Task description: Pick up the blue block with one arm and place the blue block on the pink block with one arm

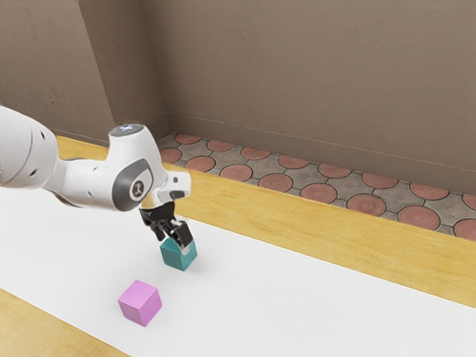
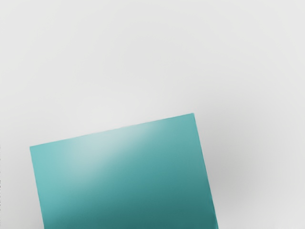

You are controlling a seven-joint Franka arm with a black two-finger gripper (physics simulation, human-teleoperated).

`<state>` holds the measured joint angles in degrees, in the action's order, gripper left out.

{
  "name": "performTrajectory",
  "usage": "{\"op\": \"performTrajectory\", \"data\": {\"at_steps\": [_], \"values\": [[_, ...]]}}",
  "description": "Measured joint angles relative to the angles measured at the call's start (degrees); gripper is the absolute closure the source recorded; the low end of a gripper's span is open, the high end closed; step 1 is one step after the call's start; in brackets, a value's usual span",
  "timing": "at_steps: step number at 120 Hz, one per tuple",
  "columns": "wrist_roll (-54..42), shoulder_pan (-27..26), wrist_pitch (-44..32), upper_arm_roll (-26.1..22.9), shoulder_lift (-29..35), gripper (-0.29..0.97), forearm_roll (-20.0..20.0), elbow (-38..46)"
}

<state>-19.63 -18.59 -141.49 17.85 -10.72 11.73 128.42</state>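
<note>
The blue block (image 1: 179, 257), a smooth matte teal cube, sat on the flat white tabletop (image 1: 297, 297), right under the black gripper (image 1: 172, 238). Whether the gripper clasped it could not be told. The pink block (image 1: 140, 303), a similar sharp-edged cube, lay nearby, apart.

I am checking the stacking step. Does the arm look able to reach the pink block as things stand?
Probably yes. The pink block stands alone on the white table, apart from the blue block, and nothing lies between it and the tool at the blue block.
</note>
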Motion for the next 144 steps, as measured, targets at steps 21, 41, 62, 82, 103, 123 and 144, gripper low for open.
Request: {"op": "performTrajectory", "data": {"at_steps": [21, 41, 62, 82, 103, 123, 144], "values": [[-1.31, -0.02, -0.14, -0.07, -2.07, 0.02, 0.29, -1.10], [-2.24, 0.37, -0.22, -0.09, -4.14, 0.02, 0.87, -2.82], [-2.60, 0.38, 1.40, -0.15, -5.70, 0.02, 2.35, -4.92], [-2.66, 0.52, 4.77, -0.02, -5.84, 0.02, 2.54, -5.40], [-2.73, 0.85, 6.26, -0.01, -6.94, 0.02, 2.66, -6.93], [-2.77, 0.98, 6.83, -0.08, -7.52, 0.02, 2.84, -7.23], [-2.79, 0.85, 6.97, -0.13, -8.03, 0.02, 2.95, -7.63]]}}
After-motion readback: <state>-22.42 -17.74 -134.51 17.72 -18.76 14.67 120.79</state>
